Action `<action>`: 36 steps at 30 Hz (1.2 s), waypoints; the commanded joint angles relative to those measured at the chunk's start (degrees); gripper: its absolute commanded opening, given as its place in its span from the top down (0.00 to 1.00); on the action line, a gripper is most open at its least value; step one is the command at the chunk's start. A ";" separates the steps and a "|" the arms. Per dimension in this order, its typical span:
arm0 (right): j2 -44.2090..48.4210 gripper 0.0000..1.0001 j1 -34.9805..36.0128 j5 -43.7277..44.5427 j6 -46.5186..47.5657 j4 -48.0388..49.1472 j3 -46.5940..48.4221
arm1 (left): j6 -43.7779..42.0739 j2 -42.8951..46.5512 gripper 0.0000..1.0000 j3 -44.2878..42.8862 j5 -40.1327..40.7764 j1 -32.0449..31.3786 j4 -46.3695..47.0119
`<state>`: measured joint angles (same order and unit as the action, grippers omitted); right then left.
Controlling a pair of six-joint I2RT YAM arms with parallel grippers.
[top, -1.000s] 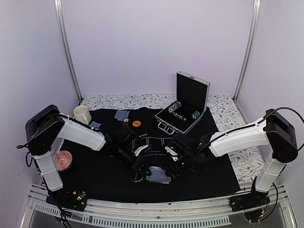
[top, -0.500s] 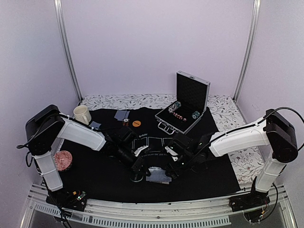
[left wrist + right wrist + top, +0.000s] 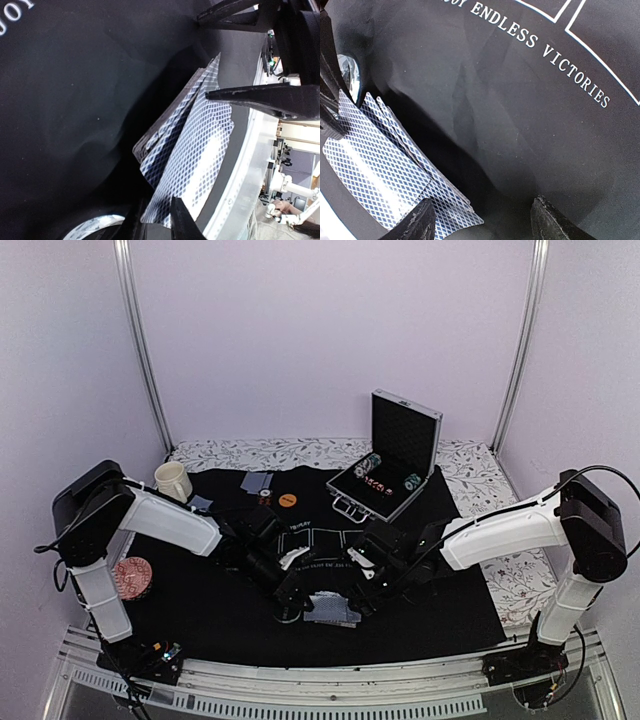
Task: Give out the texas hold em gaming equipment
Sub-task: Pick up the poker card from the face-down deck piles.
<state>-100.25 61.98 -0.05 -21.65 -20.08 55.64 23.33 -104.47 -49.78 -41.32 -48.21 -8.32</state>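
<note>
From above: shows lilac walls (image 3: 320, 330) and two aluminium posts (image 3: 140, 350), with a black mat (image 3: 200, 590) laid over a floral cloth (image 3: 505, 580). Places the playing cards (image 3: 333, 611) at the mat's near middle, with the left gripper (image 3: 293, 600) just left of them and the right gripper (image 3: 362, 592) just right. Finds a cream mug (image 3: 172, 480) far left, an orange disc (image 3: 288, 499) at the back middle, and the open silver case (image 3: 400, 455) at the back, just right of centre.

Left wrist: catches the left gripper's fingers (image 3: 177, 222) drawn narrow, pinching the edge of the top card (image 3: 195, 160), which lies askew on the stack.

Right wrist: shows the right jaws spread wide and holding nothing, one finger (image 3: 420, 220) over the stack's edge. Reads white lettering (image 3: 545, 55) on the wrinkled mat.
</note>
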 commanded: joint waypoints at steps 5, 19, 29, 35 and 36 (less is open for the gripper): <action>0.68 0.33 0.24 1.22 0.21 -0.40 0.09 | -0.66 2.21 0.92 0.10 -2.42 0.47 0.75; 0.97 0.32 0.25 1.46 0.33 -0.79 -0.01 | -2.07 5.48 1.00 2.00 -2.82 1.97 -1.93; 4.67 0.31 -0.89 0.13 2.45 -1.55 1.57 | -3.38 9.65 1.00 1.65 -1.73 3.95 -3.69; 10.04 0.29 -4.00 -2.83 3.45 -1.46 0.66 | 0.20 13.89 1.00 3.71 -1.29 6.90 0.64; 11.02 0.29 -4.76 -3.33 3.45 -1.50 0.30 | 0.53 14.32 1.00 4.02 -1.30 7.18 1.42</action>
<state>-93.80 59.79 -1.04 -19.27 -21.45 55.81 21.91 -92.79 -47.29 -42.83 -42.74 -10.41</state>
